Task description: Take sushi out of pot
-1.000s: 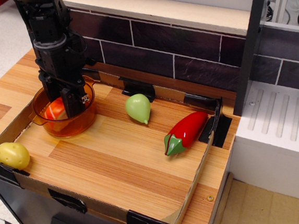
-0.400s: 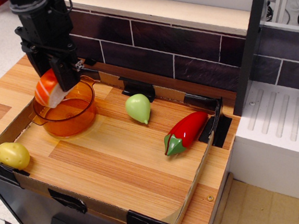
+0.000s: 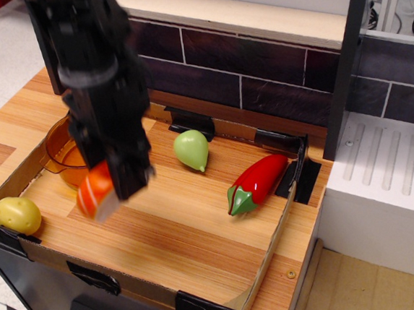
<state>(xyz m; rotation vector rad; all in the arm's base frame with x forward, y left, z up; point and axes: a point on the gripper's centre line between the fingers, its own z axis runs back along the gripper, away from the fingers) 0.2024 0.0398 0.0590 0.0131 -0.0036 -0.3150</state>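
Note:
My gripper (image 3: pixel 105 189) is shut on the sushi (image 3: pixel 96 192), an orange-red striped piece with a white base. It hangs in the air over the wooden tray floor, in front of and to the right of the pot. The translucent orange pot (image 3: pixel 62 154) stands at the tray's back left and is mostly hidden behind my black arm. Only its left side and handle show. The image of the arm is motion-blurred.
A yellow potato (image 3: pixel 16 214) lies at the tray's front left corner. A pale green pear-shaped fruit (image 3: pixel 192 150) sits mid-tray. A red pepper with green stem (image 3: pixel 256 183) lies at right. A cardboard rim (image 3: pixel 266 255) edges the tray. A tiled wall is behind.
The gripper lifted the sushi out of the pot, then carried it forward and right, out past the pot's rim and lower over the tray floor.

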